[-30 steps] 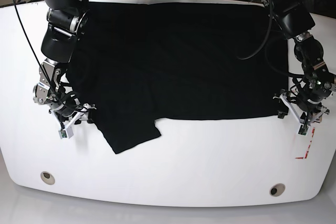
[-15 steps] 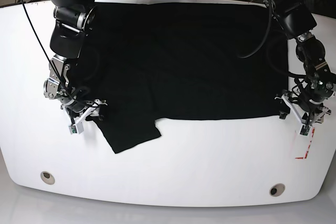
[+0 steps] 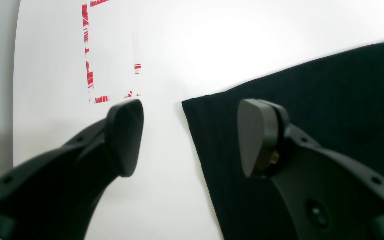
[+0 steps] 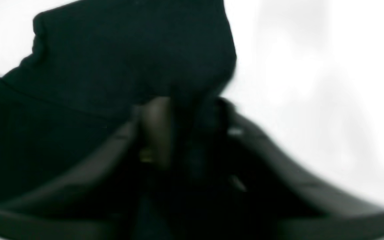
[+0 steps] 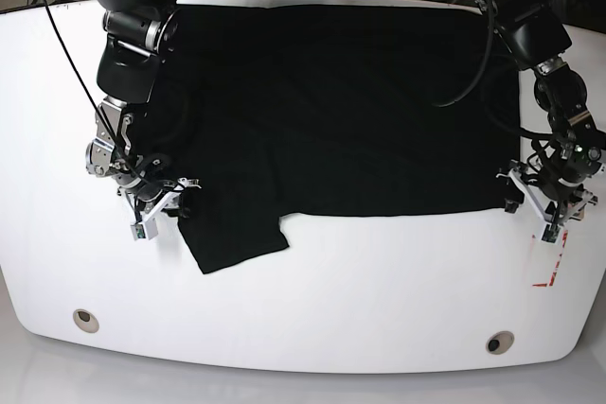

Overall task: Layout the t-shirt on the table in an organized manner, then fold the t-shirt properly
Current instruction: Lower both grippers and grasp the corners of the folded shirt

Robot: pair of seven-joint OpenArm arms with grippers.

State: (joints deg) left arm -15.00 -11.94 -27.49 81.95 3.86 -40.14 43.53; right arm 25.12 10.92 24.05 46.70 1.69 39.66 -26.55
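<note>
Shirt (image 5: 331, 111): black, spread flat across the far half of the worktop (image 5: 379, 290), plain side up, one sleeve (image 5: 235, 238) poking out toward the near edge.
Right gripper (image 5: 170, 198): down at the shirt's side edge beside that sleeve; the wrist view is blurred, but the jaws look pinched together on a fold of black cloth.
Left gripper (image 3: 190, 136): jaws wide apart, holding nothing, straddling the shirt's corner, one finger (image 3: 125, 136) over bare worktop, the other over cloth.
Red mark (image 3: 88, 53): dashed lines on the worktop just beyond the left gripper.
Grommets (image 5: 85, 319): two, near the front edge, well clear of the shirt.
</note>
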